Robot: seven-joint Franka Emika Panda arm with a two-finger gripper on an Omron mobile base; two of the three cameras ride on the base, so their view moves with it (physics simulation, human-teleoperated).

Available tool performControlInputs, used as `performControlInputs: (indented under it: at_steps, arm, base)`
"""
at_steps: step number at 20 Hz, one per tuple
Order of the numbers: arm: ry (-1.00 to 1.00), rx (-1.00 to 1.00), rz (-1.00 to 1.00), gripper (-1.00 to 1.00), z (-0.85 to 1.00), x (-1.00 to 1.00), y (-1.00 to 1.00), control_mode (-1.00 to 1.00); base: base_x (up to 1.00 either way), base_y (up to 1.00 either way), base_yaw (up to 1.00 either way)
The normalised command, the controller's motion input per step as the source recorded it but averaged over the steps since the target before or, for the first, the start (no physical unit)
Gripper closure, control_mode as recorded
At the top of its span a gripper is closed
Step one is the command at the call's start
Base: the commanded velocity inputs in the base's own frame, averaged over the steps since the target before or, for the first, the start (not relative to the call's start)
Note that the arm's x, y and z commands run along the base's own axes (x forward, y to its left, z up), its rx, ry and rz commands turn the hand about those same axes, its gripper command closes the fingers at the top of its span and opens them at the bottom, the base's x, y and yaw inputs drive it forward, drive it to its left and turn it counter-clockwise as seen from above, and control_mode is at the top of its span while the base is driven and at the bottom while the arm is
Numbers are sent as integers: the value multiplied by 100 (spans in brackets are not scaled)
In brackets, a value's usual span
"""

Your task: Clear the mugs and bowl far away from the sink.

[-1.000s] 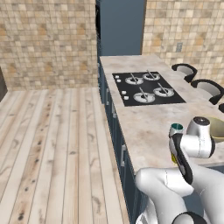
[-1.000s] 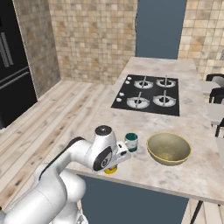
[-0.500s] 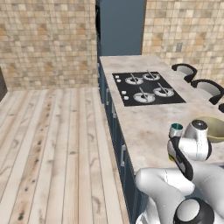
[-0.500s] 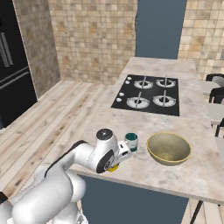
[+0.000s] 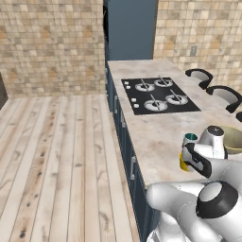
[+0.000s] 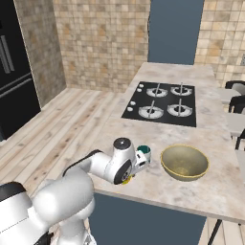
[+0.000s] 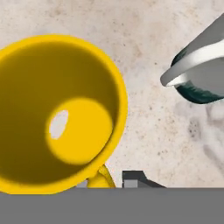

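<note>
Yellow mug [image 7: 61, 113] stands on the bench [image 5: 156, 132] beside the teal mug [image 6: 143, 153]; pincer [image 7: 111, 179] grip unclear, seemingly letting go. Next: lift clear.

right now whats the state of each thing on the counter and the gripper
yellow mug: upright on the counter, empty, beside the teal mug
teal mug: upright, apart from the yellow mug
bowl: upright, empty, beside the teal mug
stovetop: bare burners, nothing on them
gripper: just above the yellow mug, by its handle; cannot tell if open or shut
</note>
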Motion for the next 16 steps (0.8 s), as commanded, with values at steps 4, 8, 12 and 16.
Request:
performControlInputs:
  at_steps: [4, 8, 12, 16]
  arm:
    - [0, 0, 0, -100, -30, 19, 0, -100]
    - [0, 0, 0, -100, -1, 0, 0, -100]
    - [0, 0, 1, -100, 2, 0, 2, -100]
    - [-3, 0, 1, -100, 14, -27, 0, -100]
  base:
    - [0, 0, 0]
    - [0, 0, 0]
    - [0, 0, 0]
    - [0, 0, 0]
